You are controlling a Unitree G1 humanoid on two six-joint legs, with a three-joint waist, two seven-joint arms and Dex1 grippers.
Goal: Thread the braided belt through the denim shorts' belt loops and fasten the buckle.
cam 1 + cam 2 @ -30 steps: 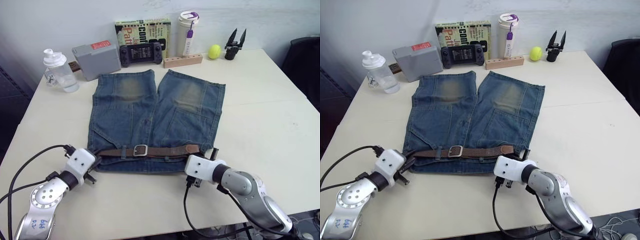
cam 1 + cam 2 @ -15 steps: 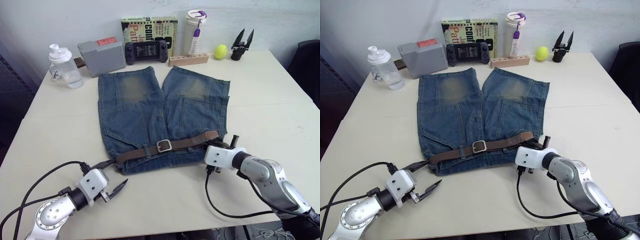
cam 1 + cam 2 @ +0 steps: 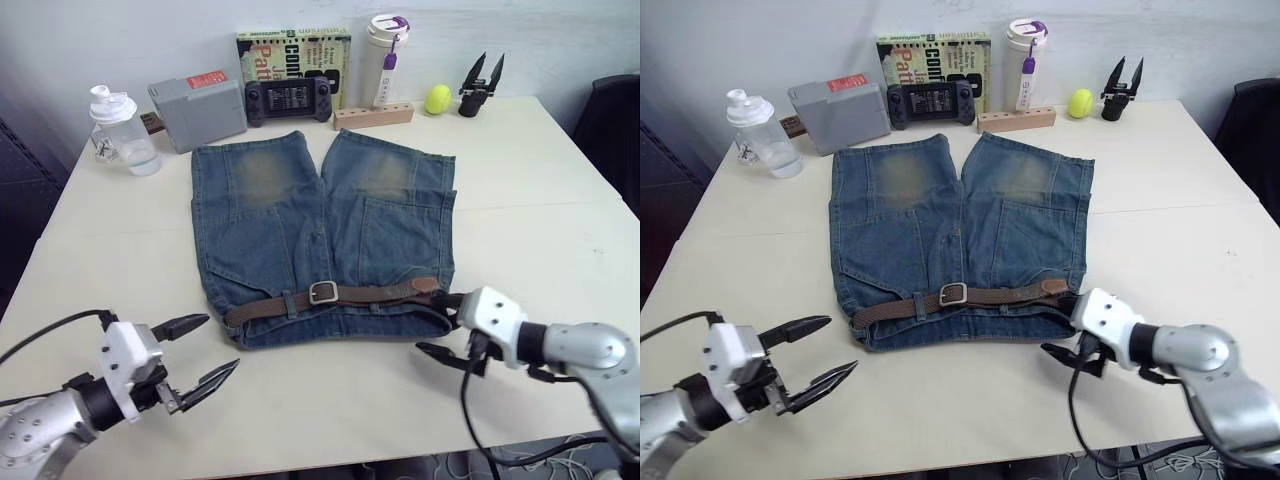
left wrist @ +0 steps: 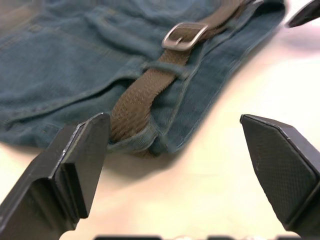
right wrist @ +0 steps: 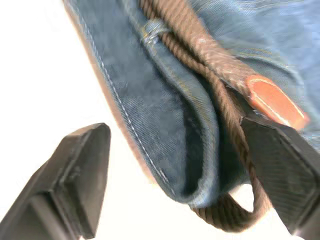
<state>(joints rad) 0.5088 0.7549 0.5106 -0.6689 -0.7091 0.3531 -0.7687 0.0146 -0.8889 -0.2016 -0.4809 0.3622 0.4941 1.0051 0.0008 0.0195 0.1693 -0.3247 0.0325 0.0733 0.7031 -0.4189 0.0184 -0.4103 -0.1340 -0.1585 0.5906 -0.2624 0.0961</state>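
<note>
The denim shorts (image 3: 320, 220) lie flat on the table, waistband toward me. The braided belt (image 3: 375, 294) runs along the waistband under the belt loops (image 4: 165, 67), and its strap passes through the silver buckle (image 3: 322, 292) at the middle. The leather tip (image 5: 272, 102) rests at the shorts' right corner. My left gripper (image 3: 220, 343) is open and hovers over bare table, short of the left waistband corner. My right gripper (image 3: 432, 325) is open too, and the right waistband corner with the belt end lies between its fingers (image 5: 82, 165) without being gripped.
Along the back edge stand a clear bottle (image 3: 120, 135), a grey box (image 3: 197, 110), a game controller (image 3: 288, 98), a book (image 3: 295, 50), a tumbler (image 3: 385, 55), a wooden block (image 3: 372, 115), a yellow ball (image 3: 437, 99) and a spare black gripper (image 3: 477, 82).
Both grippers were at the waistband corners a second ago. The left one has opened and backed off toward me. The right one has opened and let go of the corner.
</note>
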